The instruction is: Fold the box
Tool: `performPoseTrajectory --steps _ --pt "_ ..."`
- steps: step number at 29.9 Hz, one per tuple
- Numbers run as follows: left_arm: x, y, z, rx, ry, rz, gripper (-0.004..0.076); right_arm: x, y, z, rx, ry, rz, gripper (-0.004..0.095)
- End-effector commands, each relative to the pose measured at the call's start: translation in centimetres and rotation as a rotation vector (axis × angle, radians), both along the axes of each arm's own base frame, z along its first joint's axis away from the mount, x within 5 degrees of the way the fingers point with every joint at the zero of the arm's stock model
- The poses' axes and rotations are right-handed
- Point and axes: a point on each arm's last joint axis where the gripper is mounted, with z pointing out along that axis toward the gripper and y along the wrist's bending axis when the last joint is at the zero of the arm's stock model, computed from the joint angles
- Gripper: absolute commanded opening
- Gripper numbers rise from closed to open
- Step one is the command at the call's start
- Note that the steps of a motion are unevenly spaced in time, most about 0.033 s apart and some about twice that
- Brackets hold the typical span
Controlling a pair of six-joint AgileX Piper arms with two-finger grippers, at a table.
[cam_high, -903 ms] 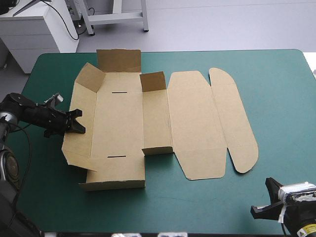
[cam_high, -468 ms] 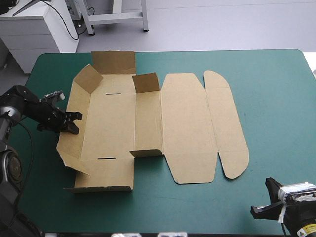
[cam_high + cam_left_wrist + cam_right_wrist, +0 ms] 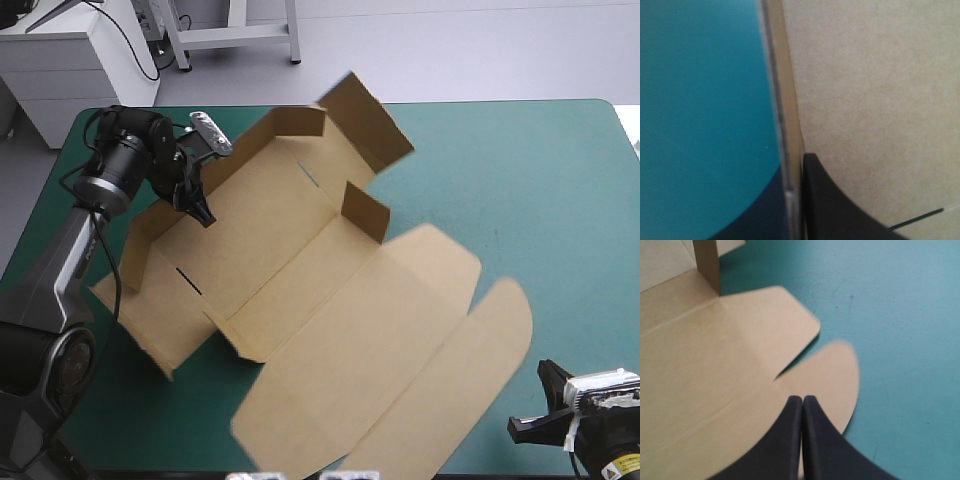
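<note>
The brown box (image 3: 330, 300) lies askew across the teal-green cover, a cut sheet with short walls and flaps raised at its far-left part. Its flat lid and rounded tongue (image 3: 500, 330) reach toward the near right. My left gripper (image 3: 200, 210) is shut on the box's raised long wall at the far left. The left wrist view shows that board edge (image 3: 790, 150) pinched at my left gripper (image 3: 799, 165), with the box's panel (image 3: 875, 100) beside it. My right gripper (image 3: 535, 405) hovers at the near right corner, shut and holding nothing. In its own view my right gripper (image 3: 802, 399) sits over the rounded tongue (image 3: 835, 375).
Bare teal-green cover (image 3: 540, 180) shows to the far right of the box. The lid's near edge (image 3: 300, 460) reaches the table's near edge. A white cabinet (image 3: 70, 60) stands beyond the far left corner.
My left gripper has swung from the table's left side toward the far edge, dragging the box with it. The box has turned, its lid sweeping toward the near right. The right arm has not moved.
</note>
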Motion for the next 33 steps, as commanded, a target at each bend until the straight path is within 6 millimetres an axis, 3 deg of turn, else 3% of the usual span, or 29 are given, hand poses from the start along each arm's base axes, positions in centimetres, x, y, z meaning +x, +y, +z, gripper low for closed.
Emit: performPoseTrajectory --steps 1,8,18,22,27,33 --pt "-1.1 -1.6 4.0 0.048 -0.209 -0.127 -0.0008 0.2 -0.1 1.4 0.004 -0.087 -0.006 -0.002" --pt "-1.7 -5.5 4.1 0.219 -0.305 -0.263 -0.0008 0.2 -0.1 1.4 0.004 -0.087 -0.006 -0.002" --pt "-4.6 -11.7 3.5 0.18 -0.366 -0.385 -0.0009 0.2 -0.1 1.4 0.004 -0.087 -0.006 -0.002" --pt "-5.7 -13.2 2.6 0.248 -0.485 -0.406 -0.0009 0.2 -0.1 1.4 0.004 -0.087 -0.006 -0.002" --pt "-8.5 -14.9 1.8 0.316 -0.711 -0.456 -0.0008 0.2 -0.1 1.4 0.004 -0.087 -0.006 -0.002" --pt "-12.0 -15.6 0.8 0.339 -0.753 -0.499 -0.0008 0.2 -0.1 1.4 0.004 -0.087 -0.006 -0.002"
